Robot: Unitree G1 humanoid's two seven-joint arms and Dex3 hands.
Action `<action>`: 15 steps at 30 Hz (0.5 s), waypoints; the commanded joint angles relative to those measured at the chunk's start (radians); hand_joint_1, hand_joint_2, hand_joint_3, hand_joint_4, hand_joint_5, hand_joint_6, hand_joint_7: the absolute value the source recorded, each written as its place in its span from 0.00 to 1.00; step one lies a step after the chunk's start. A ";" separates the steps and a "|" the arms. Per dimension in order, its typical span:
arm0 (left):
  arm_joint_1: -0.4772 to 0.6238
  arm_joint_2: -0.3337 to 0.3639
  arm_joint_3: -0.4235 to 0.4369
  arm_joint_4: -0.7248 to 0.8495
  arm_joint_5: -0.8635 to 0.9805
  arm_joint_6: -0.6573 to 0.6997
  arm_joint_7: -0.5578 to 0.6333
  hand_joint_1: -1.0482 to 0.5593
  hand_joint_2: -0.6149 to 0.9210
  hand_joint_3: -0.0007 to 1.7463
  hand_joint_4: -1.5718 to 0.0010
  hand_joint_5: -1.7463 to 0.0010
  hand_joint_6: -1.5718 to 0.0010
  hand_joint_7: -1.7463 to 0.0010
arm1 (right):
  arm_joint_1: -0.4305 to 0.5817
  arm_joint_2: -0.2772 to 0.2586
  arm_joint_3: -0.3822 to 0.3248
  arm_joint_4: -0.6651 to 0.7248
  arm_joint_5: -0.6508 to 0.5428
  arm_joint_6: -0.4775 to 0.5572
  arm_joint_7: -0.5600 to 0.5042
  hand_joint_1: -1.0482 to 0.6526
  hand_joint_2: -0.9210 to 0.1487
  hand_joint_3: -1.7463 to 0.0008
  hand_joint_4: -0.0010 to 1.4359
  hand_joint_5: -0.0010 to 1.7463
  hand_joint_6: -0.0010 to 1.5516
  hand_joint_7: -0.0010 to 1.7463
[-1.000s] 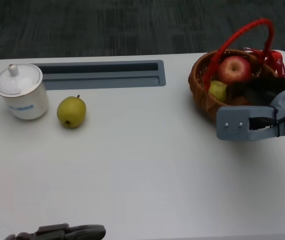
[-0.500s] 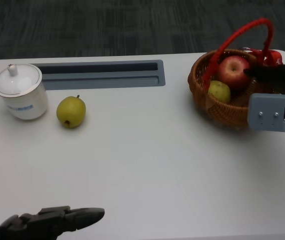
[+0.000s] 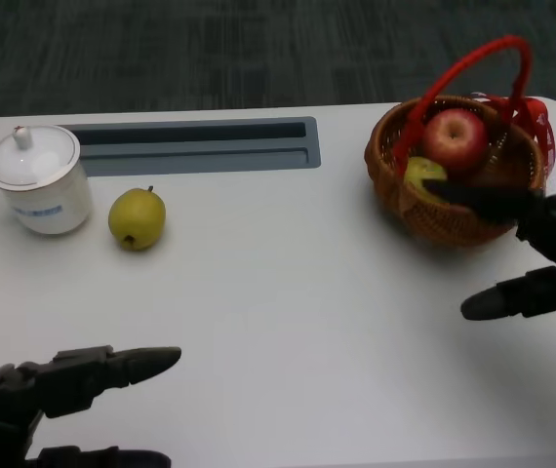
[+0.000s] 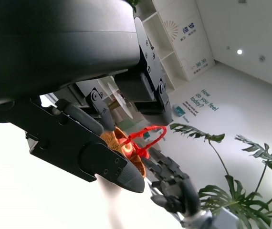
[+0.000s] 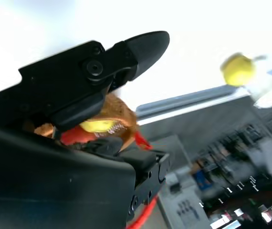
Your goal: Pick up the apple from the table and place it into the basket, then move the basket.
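white desk [image 3: 288, 292]: apple [image 3: 456, 139] in the basket [image 3: 395, 185] at the far right corner. right hand [image 3: 532, 253] beside it, fingers spread, empty. left hand [image 3: 54, 395] at the near edge, fingers apart.

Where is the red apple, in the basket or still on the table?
In the basket. The red apple sits inside the woven basket, under its red handle, next to a small yellow-green fruit.

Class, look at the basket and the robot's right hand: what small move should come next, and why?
Probably close the right hand on the near rim of the basket. The apple already lies inside, so only moving the basket is left, and the hand's spread fingers reach over that rim, holding nothing.
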 commanded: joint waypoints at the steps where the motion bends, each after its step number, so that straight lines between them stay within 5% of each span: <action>1: -0.041 0.019 0.018 0.055 0.003 -0.026 -0.014 0.32 0.91 0.00 0.44 1.00 0.49 1.00 | 0.066 0.040 -0.031 -0.042 0.096 -0.113 0.050 0.25 0.09 1.00 0.33 0.02 0.28 0.01; 7: -0.107 0.015 0.030 0.140 0.022 -0.056 -0.012 0.32 0.91 0.00 0.44 1.00 0.50 1.00 | 0.155 0.153 -0.023 -0.079 0.317 -0.214 0.237 0.33 0.10 1.00 0.40 0.01 0.33 0.01; 15: -0.165 0.027 0.033 0.212 0.026 -0.098 -0.022 0.33 0.90 0.00 0.44 1.00 0.49 1.00 | 0.208 0.279 -0.040 -0.096 0.345 -0.205 0.315 0.33 0.08 1.00 0.47 0.01 0.39 0.01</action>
